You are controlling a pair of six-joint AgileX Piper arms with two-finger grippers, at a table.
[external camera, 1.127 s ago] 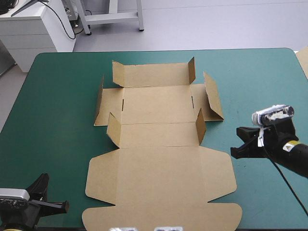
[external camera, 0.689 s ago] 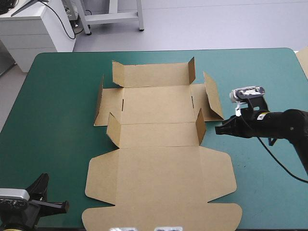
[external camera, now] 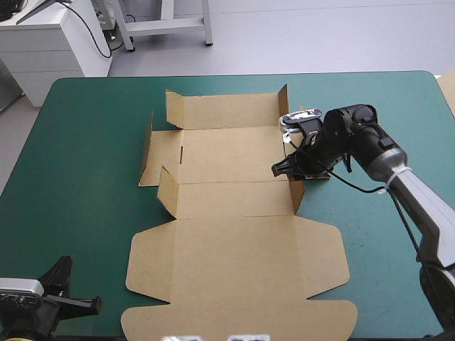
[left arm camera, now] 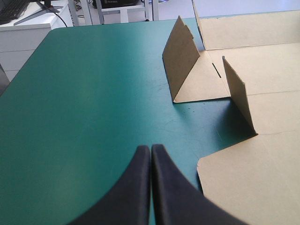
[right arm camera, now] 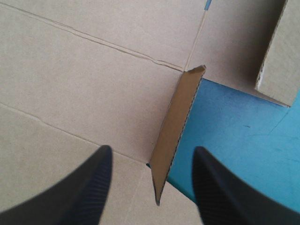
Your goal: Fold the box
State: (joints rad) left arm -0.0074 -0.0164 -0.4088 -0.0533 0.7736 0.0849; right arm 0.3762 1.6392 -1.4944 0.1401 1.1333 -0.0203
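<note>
The brown box [external camera: 227, 249] lies as a cut sheet in the middle of the teal-green table, mostly flat, with several small flaps standing up. My right gripper [external camera: 286, 170] hovers over the sheet's right side. In the right wrist view it [right arm camera: 152, 149] is open, its black fingers [right arm camera: 93, 187] either side of one upright flap [right arm camera: 174, 131] without touching it. My left gripper [external camera: 89, 304] rests at the table's near left corner, away from the board. The left wrist view shows it [left arm camera: 151, 148] shut and empty, with the box's left upright flaps [left arm camera: 185, 61] ahead of it.
Bare teal-green cover [external camera: 85, 177] runs along the left and right of the sheet. A pale edge of more board [external camera: 448, 89] shows at the table's far right edge. A white cabinet [external camera: 50, 42] stands beyond the far left corner.
My right gripper has travelled from the table's right side leftward to the box's right upright flap and has opened. The left gripper and the box have not moved.
</note>
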